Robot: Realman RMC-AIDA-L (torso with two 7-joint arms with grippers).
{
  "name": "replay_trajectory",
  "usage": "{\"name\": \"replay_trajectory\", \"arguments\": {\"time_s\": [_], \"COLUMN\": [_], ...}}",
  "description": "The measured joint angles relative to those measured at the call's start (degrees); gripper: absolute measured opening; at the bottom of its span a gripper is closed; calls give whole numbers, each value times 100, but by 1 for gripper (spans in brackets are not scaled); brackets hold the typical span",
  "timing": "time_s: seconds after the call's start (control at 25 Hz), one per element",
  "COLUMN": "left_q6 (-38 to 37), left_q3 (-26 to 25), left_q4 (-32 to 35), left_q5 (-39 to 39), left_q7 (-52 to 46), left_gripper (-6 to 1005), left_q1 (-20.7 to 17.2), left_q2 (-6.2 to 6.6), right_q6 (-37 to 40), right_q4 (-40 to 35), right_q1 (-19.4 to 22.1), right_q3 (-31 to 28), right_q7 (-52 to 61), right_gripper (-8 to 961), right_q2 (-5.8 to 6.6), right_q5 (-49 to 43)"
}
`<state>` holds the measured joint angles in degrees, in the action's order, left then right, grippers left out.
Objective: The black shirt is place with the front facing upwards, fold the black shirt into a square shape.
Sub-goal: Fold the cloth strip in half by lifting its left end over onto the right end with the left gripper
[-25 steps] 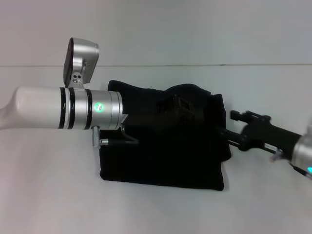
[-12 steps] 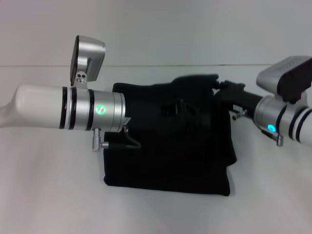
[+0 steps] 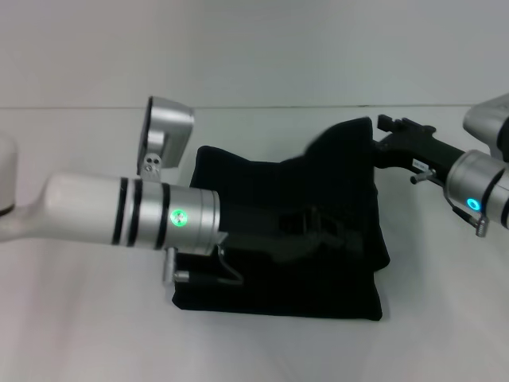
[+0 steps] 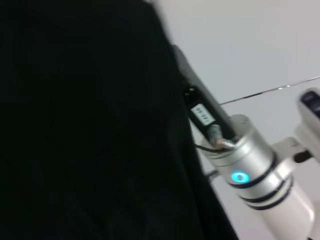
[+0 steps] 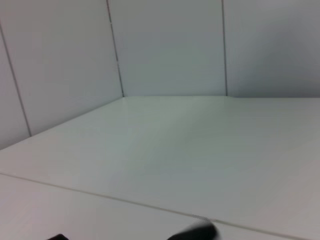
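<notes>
the black shirt (image 3: 278, 239) lies mostly folded; the right gripper (image 3: 380, 137) is open beside its two o'clock corner, the left gripper (image 3: 318, 227) presses mid-cloth, grips unclear.

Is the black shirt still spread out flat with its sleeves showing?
No: in the head view the black shirt lies folded into a compact, roughly rectangular bundle on the white table, with no sleeves showing.

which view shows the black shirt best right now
The head view: the black shirt lies folded on the white table, outline visible, left hand over it, right hand at its far right corner. The left wrist view shows close dark cloth and the right arm; the right wrist view shows none clearly.
</notes>
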<state>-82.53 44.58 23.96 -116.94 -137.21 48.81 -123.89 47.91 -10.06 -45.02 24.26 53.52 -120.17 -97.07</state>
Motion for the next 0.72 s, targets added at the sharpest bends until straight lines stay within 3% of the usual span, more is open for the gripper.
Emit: {"name": "replay_trajectory", "arguments": {"time_s": [0.32,0.72], "left_q6": [727,370], "left_q3": [51,7], "left_q4": [-783,-870], "left_q5": [23,205], "left_q7": [479,769], "left_gripper": [22,33], "left_q1": [198,233], "left_q2": [-36,-54], "right_q6": [-87,334], "right_q4": [-36,-162], "right_q1": [227,806], "right_q3": [-34,-857], "right_q7": [0,48], "right_gripper": [709,708], "right_q2": [21,37], "right_q5": [22,596]}}
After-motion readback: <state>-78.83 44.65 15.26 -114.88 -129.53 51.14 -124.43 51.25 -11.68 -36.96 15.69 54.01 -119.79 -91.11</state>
